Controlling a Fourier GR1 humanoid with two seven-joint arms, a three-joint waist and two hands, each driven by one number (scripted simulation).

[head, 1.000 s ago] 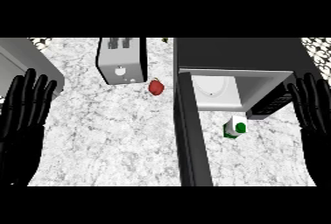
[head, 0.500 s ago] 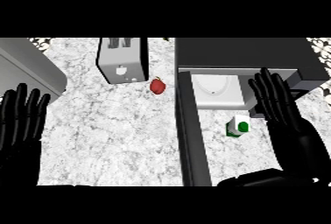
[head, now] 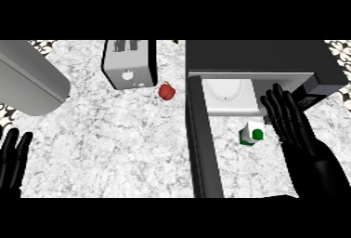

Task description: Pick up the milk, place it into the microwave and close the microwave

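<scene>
A small white milk carton (head: 252, 133) with a green label stands on the counter in front of the microwave (head: 260, 65). The microwave's door (head: 201, 144) is swung open toward me, and its white cavity (head: 230, 95) shows. My right hand (head: 291, 123) is open with straight fingers, just right of the carton, fingertips up near the cavity's right edge. It is not touching the carton as far as I can see. My left hand (head: 11, 160) is open at the lower left edge.
A silver toaster (head: 129, 65) stands at the back of the marble counter (head: 109, 139). A red pepper (head: 166, 91) lies beside it, left of the microwave door. A grey appliance (head: 31, 79) sits at the far left.
My right hand has come in from the right edge toward the carton and forward. My left hand has sunk lower at the left edge. The view has shifted a little.
</scene>
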